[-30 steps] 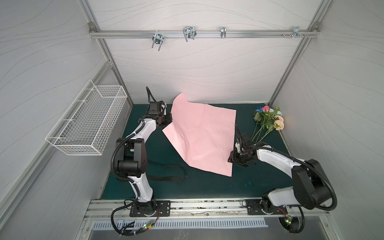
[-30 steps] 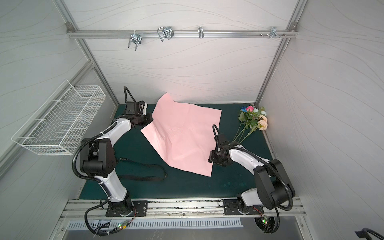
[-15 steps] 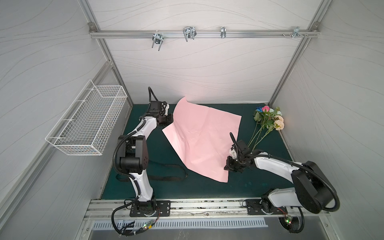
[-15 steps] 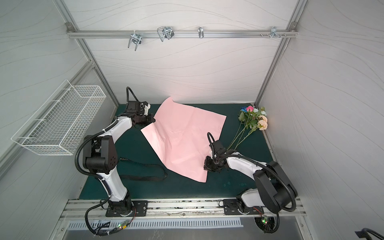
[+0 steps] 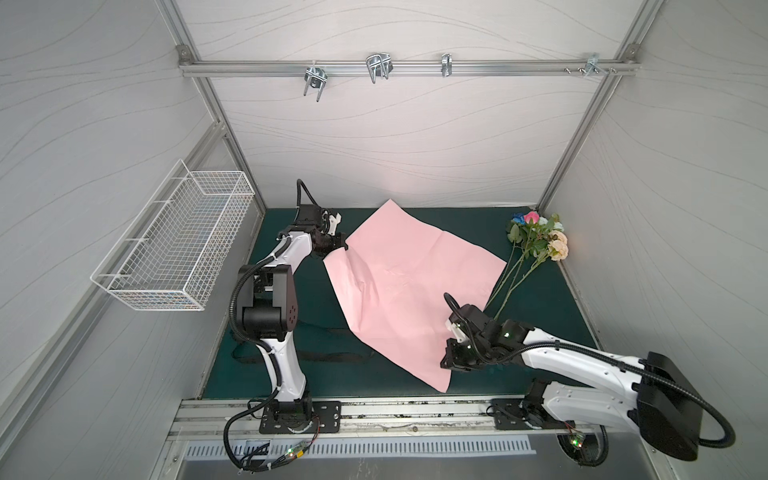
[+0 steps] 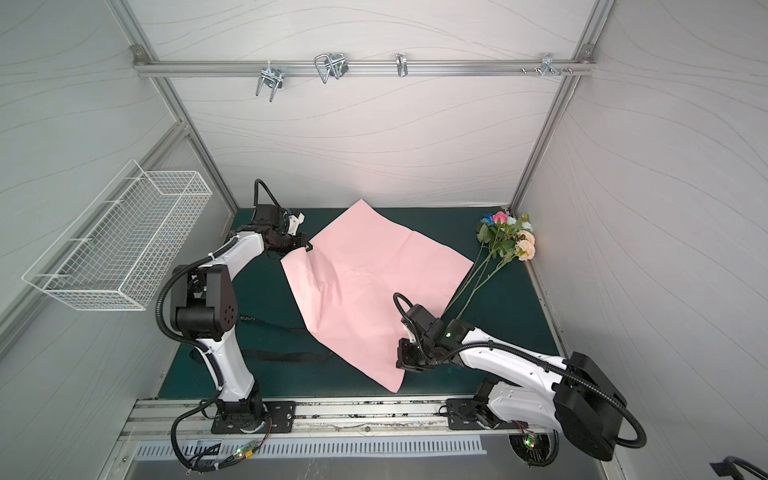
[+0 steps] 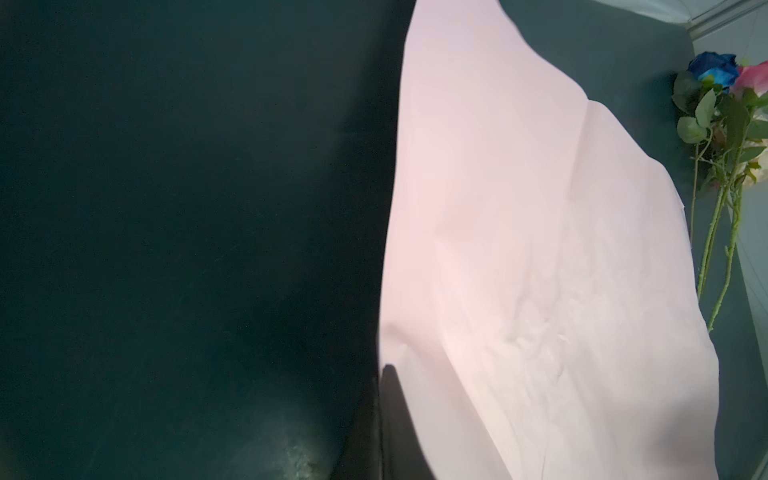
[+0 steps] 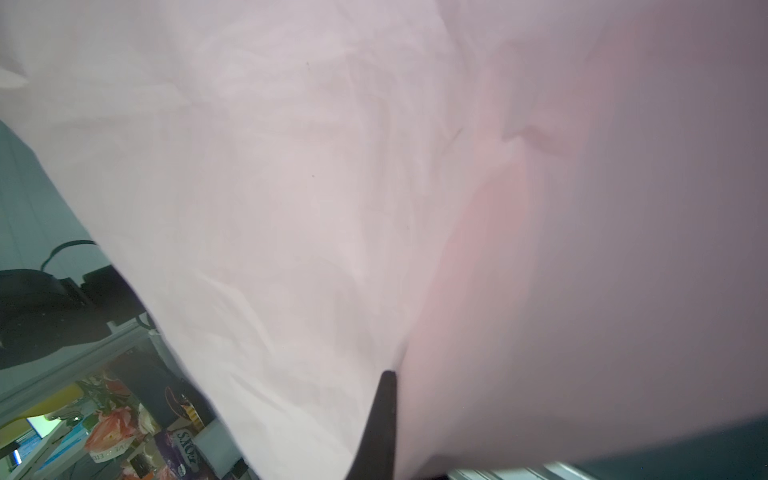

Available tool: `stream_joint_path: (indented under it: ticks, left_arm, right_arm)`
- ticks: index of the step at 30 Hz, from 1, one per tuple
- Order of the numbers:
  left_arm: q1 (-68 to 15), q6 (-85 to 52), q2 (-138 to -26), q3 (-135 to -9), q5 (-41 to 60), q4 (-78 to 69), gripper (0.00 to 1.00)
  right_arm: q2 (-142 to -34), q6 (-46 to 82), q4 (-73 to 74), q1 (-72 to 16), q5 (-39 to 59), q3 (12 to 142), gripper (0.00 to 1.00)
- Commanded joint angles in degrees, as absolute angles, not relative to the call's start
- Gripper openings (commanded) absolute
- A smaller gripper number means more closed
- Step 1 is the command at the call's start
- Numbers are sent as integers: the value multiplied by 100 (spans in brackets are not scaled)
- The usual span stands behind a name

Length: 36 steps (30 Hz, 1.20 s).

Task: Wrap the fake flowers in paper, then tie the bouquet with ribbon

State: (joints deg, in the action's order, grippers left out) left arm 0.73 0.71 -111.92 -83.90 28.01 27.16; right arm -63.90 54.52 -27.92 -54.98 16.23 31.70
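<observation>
The bouquet of fake flowers (image 5: 536, 237) (image 6: 507, 237) lies at the back right of the green mat, stems pointing toward the front; neither gripper touches it. Its blue and pink heads show in the left wrist view (image 7: 723, 116). A pink paper sheet (image 5: 407, 282) (image 6: 365, 286) is spread across the middle of the mat. My left gripper (image 5: 343, 245) (image 6: 305, 247) (image 7: 388, 370) is shut on the sheet's far left corner. My right gripper (image 5: 446, 361) (image 6: 401, 361) (image 8: 388, 374) is shut on the sheet's near right edge, lifting it a little.
A black ribbon (image 5: 332, 355) (image 6: 286, 354) lies on the mat in front of the left arm, partly under the sheet. A white wire basket (image 5: 178, 245) hangs on the left wall. Metal hooks (image 5: 378, 68) hang from the rail overhead.
My right gripper has shut on the sheet's near edge and moved toward the front, pulling that corner along. My left gripper stays shut on the far corner, slightly lower.
</observation>
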Motion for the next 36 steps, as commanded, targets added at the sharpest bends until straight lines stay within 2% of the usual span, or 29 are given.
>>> stream_joint_path:
  ticks: [1, 4, 7, 11, 14, 16, 19, 23, 28, 29, 31, 34, 36]
  left_arm:
    - [105, 282, -11470, -8548, 3018, 2713, 0]
    - [114, 248, -11572, -8526, 2941, 2615, 2]
    - [164, 144, -11683, -8662, 2966, 2582, 22]
    - [248, -50, -11657, -8814, 2785, 2686, 59]
    - [397, -345, -11490, -8851, 2347, 2742, 75]
    - [493, -508, -11330, -8917, 2082, 2888, 82]
    - [557, -836, -11038, -9060, 1158, 3422, 88]
    - [566, -1442, -10510, -8935, 105, 4128, 88]
    - [567, -2313, -9536, -7735, -284, 3831, 91]
    - [569, -2478, -9381, -7530, -258, 3735, 91]
    - [555, -2850, -8941, -7001, 218, 3331, 91]
    - [353, -3376, -8260, -6228, 1047, 2460, 84]
    - [-111, -3284, -8026, -6177, 992, 2526, 84]
  right_arm:
    - [-6384, 5798, -3067, -5668, 1390, 3155, 1]
    - [-6549, 5707, -3033, -5674, 1376, 3189, 2]
    - [-6803, 5588, -2973, -5674, 1368, 3298, 6]
    - [-7148, 5441, -2872, -5670, 1349, 3547, 14]
    - [-7302, 5362, -2873, -5678, 1389, 3706, 24]
    - [-7306, 5355, -2892, -5673, 1425, 3732, 30]
    - [-7211, 5361, -2989, -5678, 1421, 3726, 44]
    - [-7056, 5352, -3266, -5678, 1324, 3795, 57]
    - [-6864, 5342, -4072, -5678, 970, 3968, 80]
    - [-6803, 5315, -4249, -5676, 896, 4014, 90]
    - [-6634, 5229, -4735, -5669, 561, 4215, 98]
    - [-6350, 5085, -5780, -5476, -112, 4700, 99]
    - [-6129, 4903, -6222, -5147, -436, 5043, 99]
